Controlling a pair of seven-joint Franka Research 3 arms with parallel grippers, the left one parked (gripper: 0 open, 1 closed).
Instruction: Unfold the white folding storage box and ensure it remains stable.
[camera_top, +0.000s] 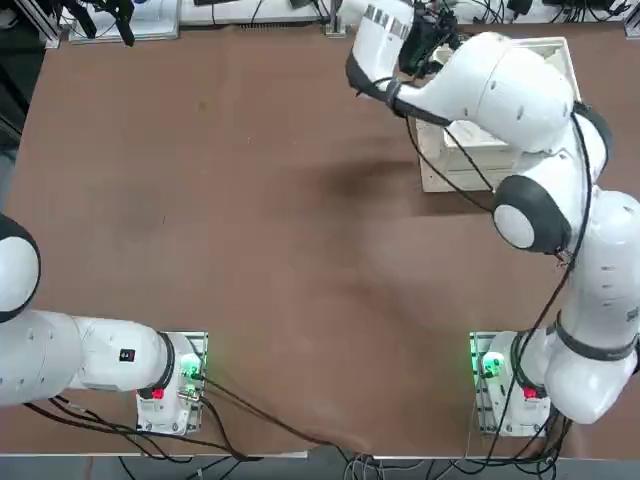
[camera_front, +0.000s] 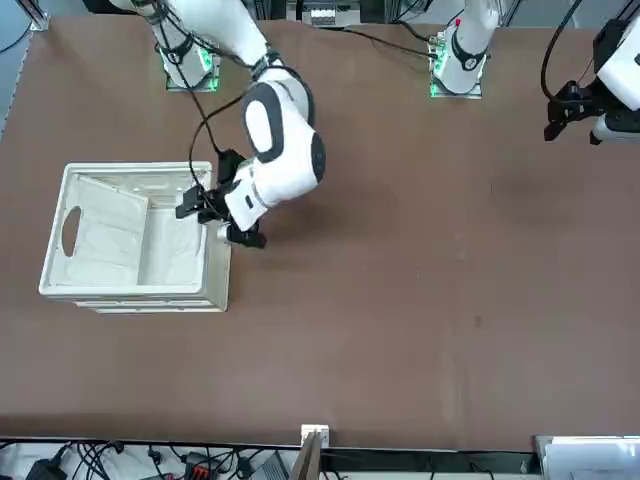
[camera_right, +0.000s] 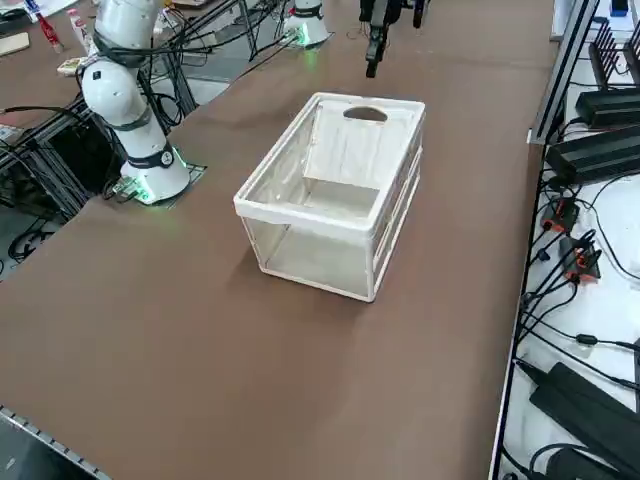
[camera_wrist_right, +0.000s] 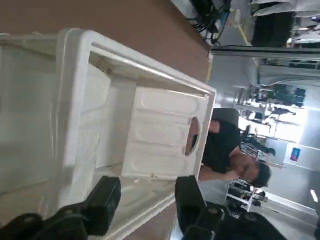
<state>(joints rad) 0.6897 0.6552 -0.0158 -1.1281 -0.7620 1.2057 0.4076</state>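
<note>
Hanging open near box rim (camera_wrist_right: 137, 62): right pincer (camera_wrist_right: 149, 184).

Your right arm (camera_top: 510, 85) reaches forward from its base over the worktop (camera_top: 250, 230), bent at the elbow, with the rounded links standing behind and above the tool (camera_front: 215, 205). Its wrist (camera_front: 252, 190) sits just beside the tool, which leans over at a slant. You have the two dark fingers (camera_wrist_right: 102, 200) parted, one on either side of the tool's middle, with a gap between them.
</note>
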